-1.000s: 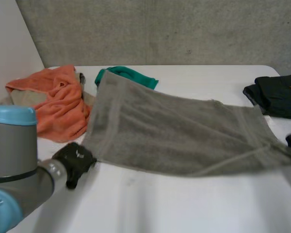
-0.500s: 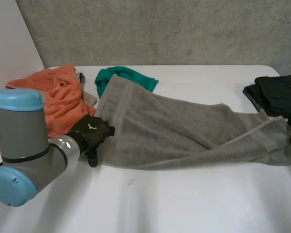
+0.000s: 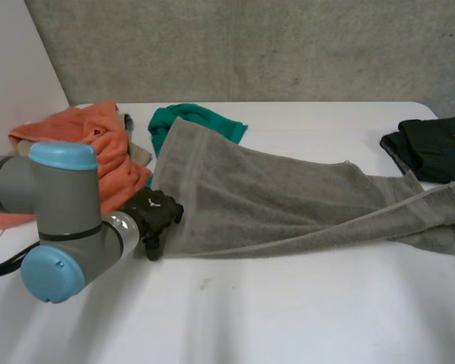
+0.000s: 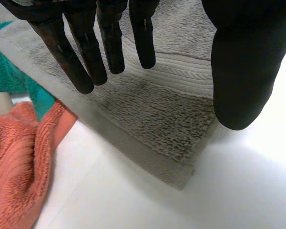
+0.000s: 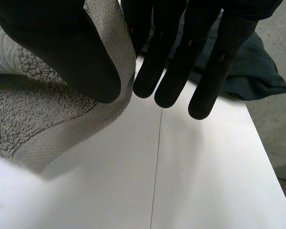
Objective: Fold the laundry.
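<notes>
The grey towel [image 3: 288, 205] had bunched narrower on the bench [image 3: 288, 318]. The left robot hand [image 3: 153, 216] hung released over one corner; the right robot hand [image 5: 174, 67] pinched its far edge. Limp cloth, probably best taken by its corners.

Soft, even light is falling from above, and the white desk [image 3: 288, 303] is glowing bright. The grey towel [image 3: 288, 205] is casting a thin, pale shadow along its near edge; under its lifted right end a darker patch is lying.

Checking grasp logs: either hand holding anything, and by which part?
Right hand pinches the grey towel by its edge; left hand open, holding nothing.
</notes>
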